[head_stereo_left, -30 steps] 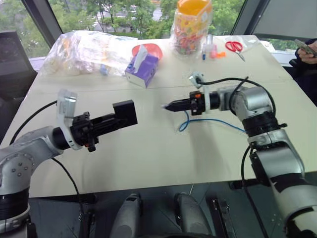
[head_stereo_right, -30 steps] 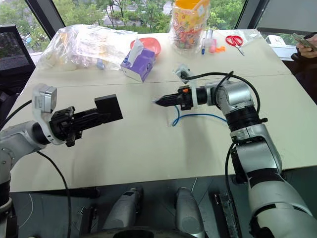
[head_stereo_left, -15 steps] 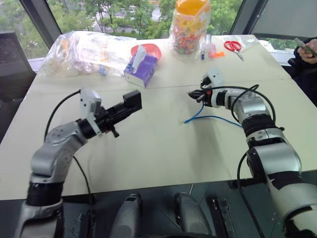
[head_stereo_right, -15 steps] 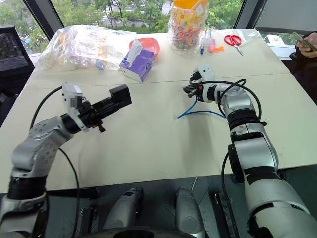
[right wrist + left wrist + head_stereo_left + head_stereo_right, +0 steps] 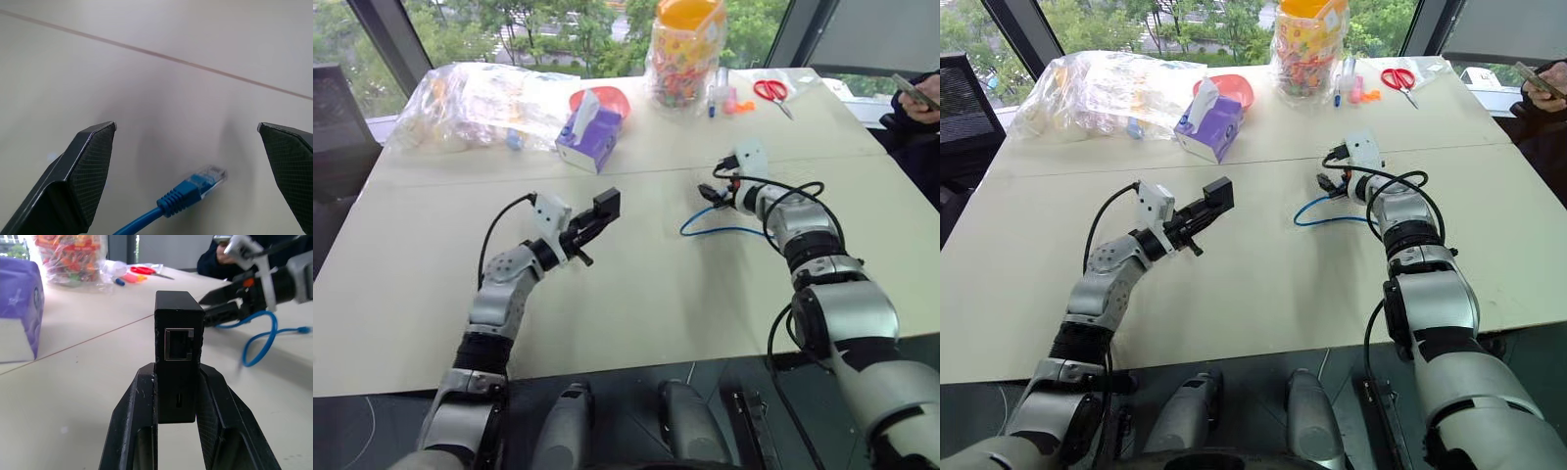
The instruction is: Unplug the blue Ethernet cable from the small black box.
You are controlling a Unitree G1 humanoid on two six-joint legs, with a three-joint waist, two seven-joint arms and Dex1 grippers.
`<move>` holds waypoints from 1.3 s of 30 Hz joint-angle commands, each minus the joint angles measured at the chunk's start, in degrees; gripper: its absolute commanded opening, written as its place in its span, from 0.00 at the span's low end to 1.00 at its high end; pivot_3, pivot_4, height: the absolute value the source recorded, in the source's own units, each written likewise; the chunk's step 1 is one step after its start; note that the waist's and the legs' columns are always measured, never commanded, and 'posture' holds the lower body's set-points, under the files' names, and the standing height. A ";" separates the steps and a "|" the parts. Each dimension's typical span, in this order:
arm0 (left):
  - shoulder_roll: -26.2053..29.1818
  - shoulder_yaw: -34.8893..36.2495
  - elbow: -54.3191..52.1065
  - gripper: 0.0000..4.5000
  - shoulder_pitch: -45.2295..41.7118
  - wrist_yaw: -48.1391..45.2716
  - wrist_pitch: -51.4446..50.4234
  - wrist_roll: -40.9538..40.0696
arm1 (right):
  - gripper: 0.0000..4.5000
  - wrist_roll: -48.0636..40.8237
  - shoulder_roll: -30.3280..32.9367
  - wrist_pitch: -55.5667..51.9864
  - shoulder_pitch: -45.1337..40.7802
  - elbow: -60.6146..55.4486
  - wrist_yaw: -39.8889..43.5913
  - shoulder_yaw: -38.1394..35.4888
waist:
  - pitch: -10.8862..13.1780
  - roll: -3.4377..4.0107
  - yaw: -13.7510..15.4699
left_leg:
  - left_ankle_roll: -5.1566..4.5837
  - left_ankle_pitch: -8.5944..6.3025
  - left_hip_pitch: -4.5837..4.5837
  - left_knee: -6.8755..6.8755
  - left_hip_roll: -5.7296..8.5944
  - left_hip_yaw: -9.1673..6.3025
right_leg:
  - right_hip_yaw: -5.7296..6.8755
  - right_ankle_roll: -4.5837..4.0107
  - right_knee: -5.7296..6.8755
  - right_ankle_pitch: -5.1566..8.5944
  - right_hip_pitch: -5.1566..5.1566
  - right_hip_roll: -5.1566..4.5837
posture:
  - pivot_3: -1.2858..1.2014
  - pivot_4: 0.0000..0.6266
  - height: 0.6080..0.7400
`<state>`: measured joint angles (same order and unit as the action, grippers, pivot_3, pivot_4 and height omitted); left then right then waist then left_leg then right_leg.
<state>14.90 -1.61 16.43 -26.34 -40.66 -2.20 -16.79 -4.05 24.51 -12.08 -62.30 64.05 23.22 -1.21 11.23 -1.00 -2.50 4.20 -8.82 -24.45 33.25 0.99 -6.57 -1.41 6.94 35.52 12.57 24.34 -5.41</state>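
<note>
Two changes stand out against a second ago: the right gripper (image 5: 186, 147) has let go of the blue Ethernet cable (image 5: 715, 225), its fingers now spread wide, and the cable lies loose on the table (image 5: 636, 313) with its clear plug (image 5: 211, 175) resting between the fingertips, touching neither. The left gripper (image 5: 177, 396) has carried the small black box (image 5: 177, 352) forward toward the table's middle; its fingers pinch the box by its sides, the empty port facing back toward the left wrist camera. Box and cable are now well apart. Bare tabletop lies between and in front of both arms. At the far edge stand a purple tissue box (image 5: 592, 137), a candy jar (image 5: 685, 54), plastic bags (image 5: 480, 98) and scissors (image 5: 771, 91).
</note>
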 commanded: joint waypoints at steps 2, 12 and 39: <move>-1.58 0.04 6.20 0.11 -2.31 1.17 6.96 3.23 | 0.99 -5.31 0.78 0.47 -4.52 -3.72 -1.76 -7.35 | 0.00 0.00 -0.01 | 0.00 0.00 0.00 0.00 0.00 0.00 | 0.00 0.01 0.00 0.00 0.00 0.00 | 0.52 0.24 0.91; -4.66 1.81 22.13 0.11 -5.46 6.55 17.49 7.12 | 0.99 -16.51 -3.19 -18.18 1.43 -30.22 1.31 -12.56 | -0.03 0.03 0.08 | -0.01 0.00 0.03 0.00 0.00 -0.02 | 0.01 0.15 0.09 -0.06 0.00 0.00 | 0.52 0.24 0.91; 8.27 9.23 -16.35 0.99 10.92 3.88 -10.86 -5.75 | 1.00 -20.92 16.25 -34.74 25.98 -64.26 25.93 -2.40 | -0.13 0.24 0.14 | -0.01 -0.01 0.12 0.25 -0.03 -0.05 | -0.02 -0.07 0.50 0.12 0.01 0.01 | 0.52 0.24 0.91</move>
<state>22.06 5.61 6.55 -15.03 -37.06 -10.11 -19.79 -23.45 39.32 -46.64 -36.00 2.37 46.37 -3.01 11.11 -0.76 -2.36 4.19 -8.84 -24.40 33.53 0.96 -6.62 -1.43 6.85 35.99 12.71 24.35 -5.41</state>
